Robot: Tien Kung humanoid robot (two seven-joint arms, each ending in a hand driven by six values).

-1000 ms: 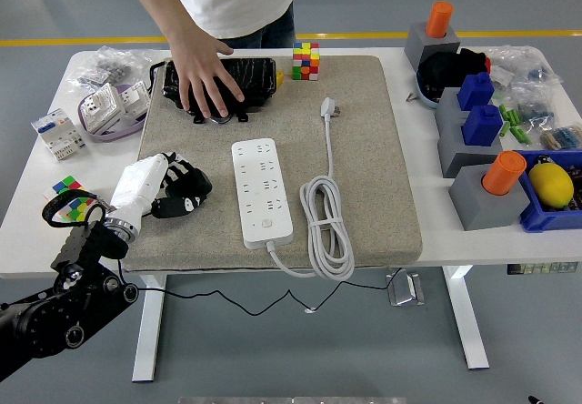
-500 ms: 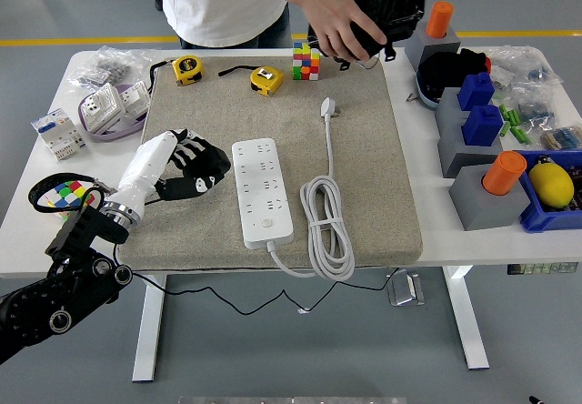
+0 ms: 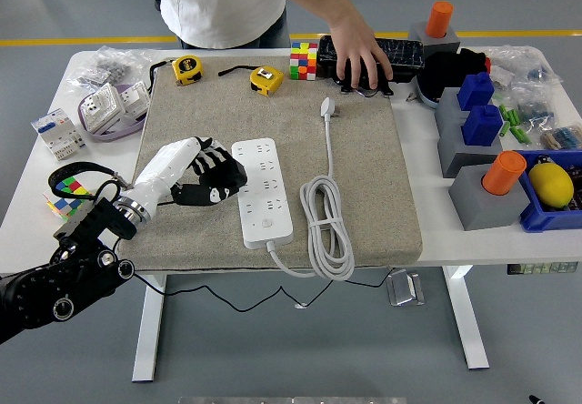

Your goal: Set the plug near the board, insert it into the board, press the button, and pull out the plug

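My left hand hovers with fingers curled around a black plug, just left of the power strip. Its coiled white cable looks limp and springy; the plug beyond seems light and rigid, best pinched by its body. The prongs are too small to make out. Farther off, a person's hand presses a black case.

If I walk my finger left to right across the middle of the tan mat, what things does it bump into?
Left hand → white power strip → coiled white cable, its plug lying farther back.
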